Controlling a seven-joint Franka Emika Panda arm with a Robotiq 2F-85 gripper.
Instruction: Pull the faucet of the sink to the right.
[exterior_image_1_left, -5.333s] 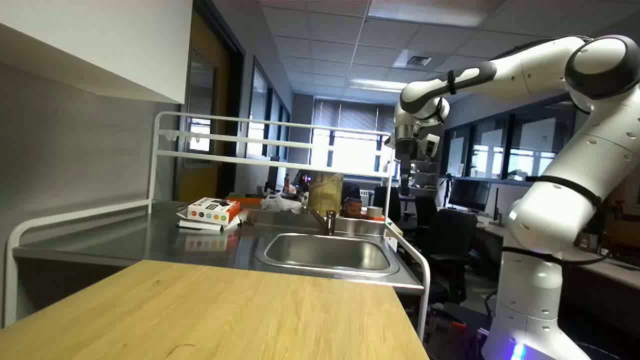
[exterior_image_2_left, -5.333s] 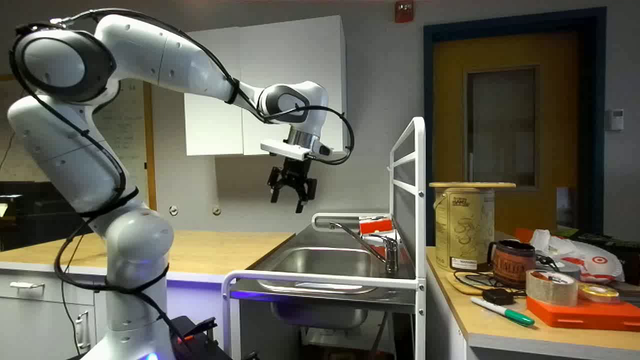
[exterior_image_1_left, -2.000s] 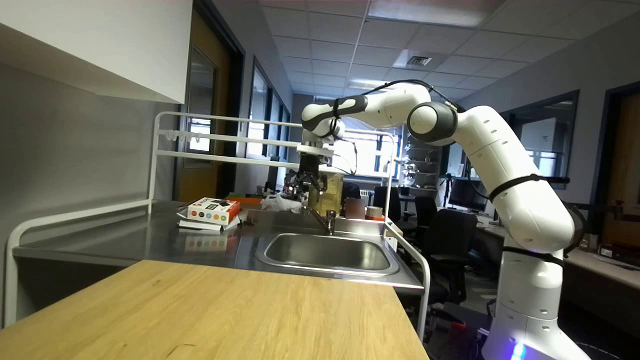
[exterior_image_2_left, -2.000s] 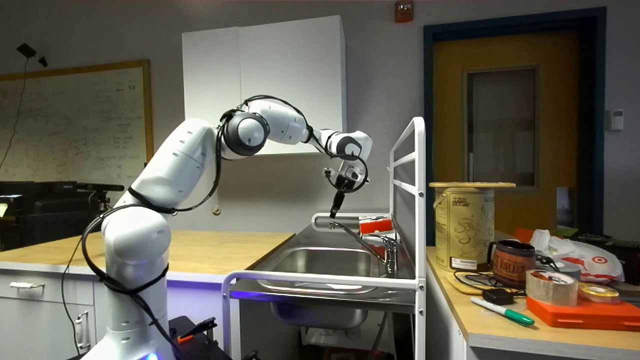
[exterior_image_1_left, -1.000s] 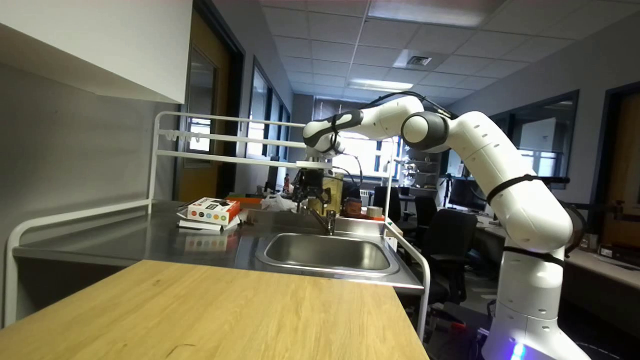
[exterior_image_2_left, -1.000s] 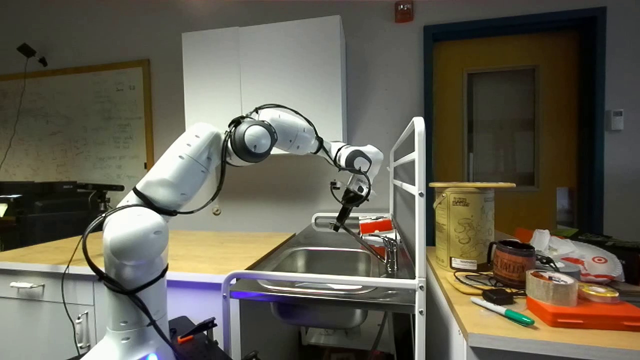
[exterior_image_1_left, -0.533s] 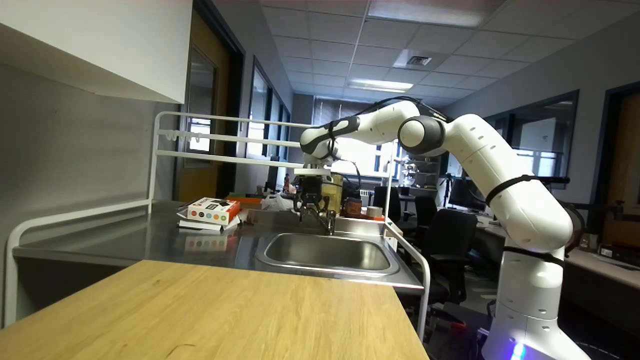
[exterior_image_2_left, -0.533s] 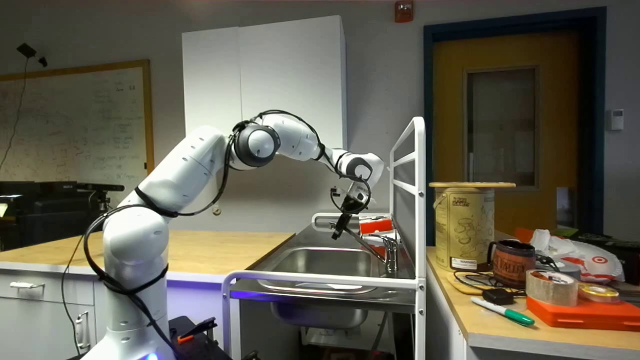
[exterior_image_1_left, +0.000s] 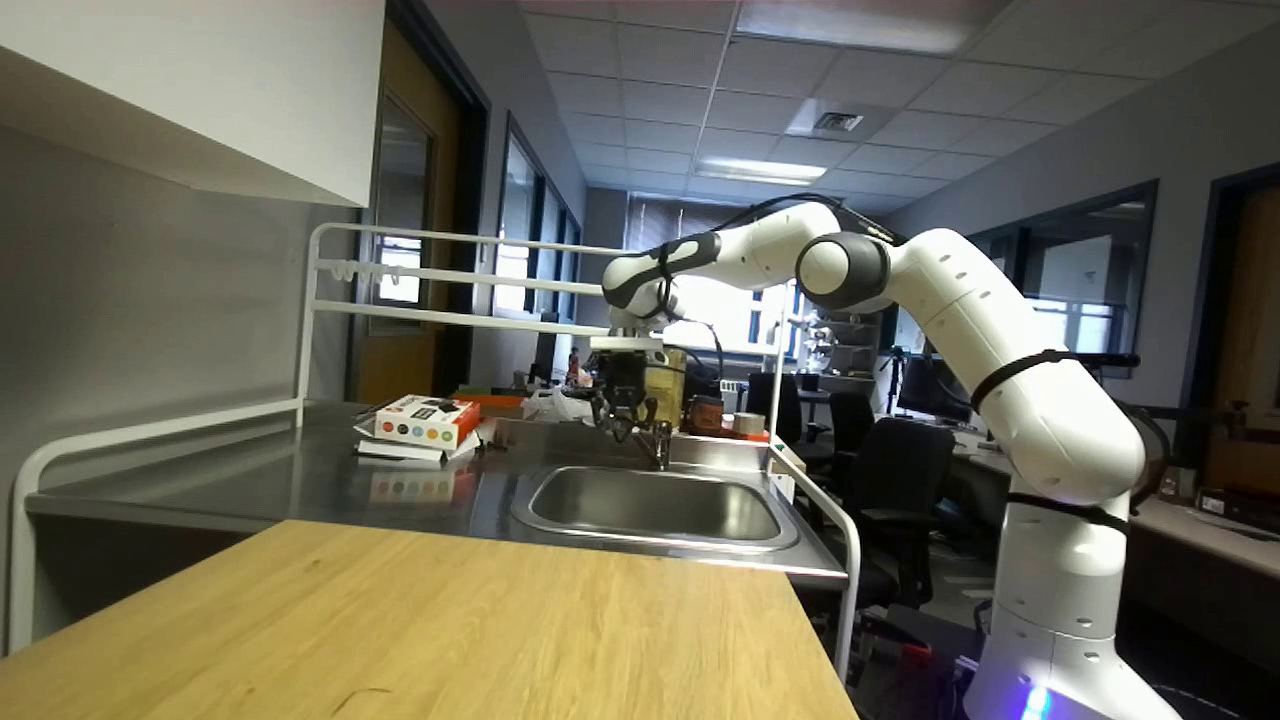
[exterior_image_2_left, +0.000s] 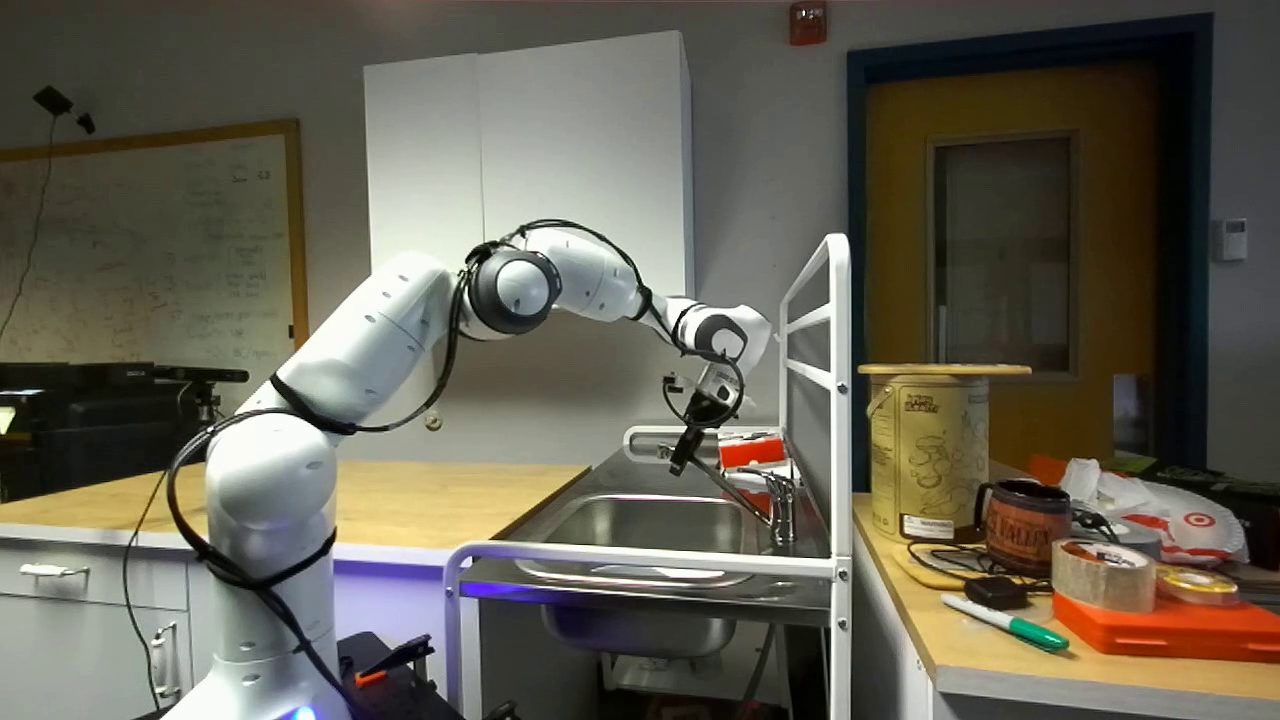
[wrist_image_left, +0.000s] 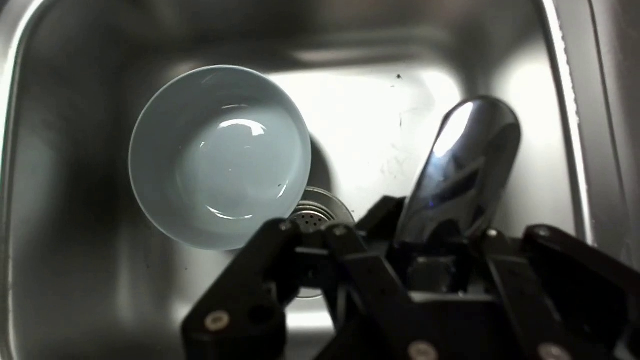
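Observation:
The faucet is a slim chrome spout (exterior_image_2_left: 745, 498) that rises from its base at the back of the sink (exterior_image_1_left: 660, 543) and leans out over the basin. My black gripper (exterior_image_2_left: 678, 466) reaches down around the spout near its free end, with the jaws drawn together on it. From the wrist, the rounded chrome tip of the faucet (wrist_image_left: 465, 165) juts out past my dark fingers (wrist_image_left: 380, 214). Part of the fingertips is hidden behind the spout there. In an exterior view, the gripper (exterior_image_1_left: 632, 434) covers much of the spout, while the faucet's base (exterior_image_1_left: 661, 445) shows beside it.
Inside the sink lies a pale blue bowl (wrist_image_left: 220, 155) beside the drain (wrist_image_left: 311, 217). Close behind the arm's wrist stands a white rack (exterior_image_2_left: 842, 420). A low white rail (exterior_image_2_left: 650, 560) crosses in front of the sink. A red and white box (exterior_image_1_left: 428, 420) rests on the steel counter.
The arm swung in over the sink and came down to the faucet. Within the last second the gripper lowered slightly and its spread fingers closed around the spout. The spout itself looks unmoved.

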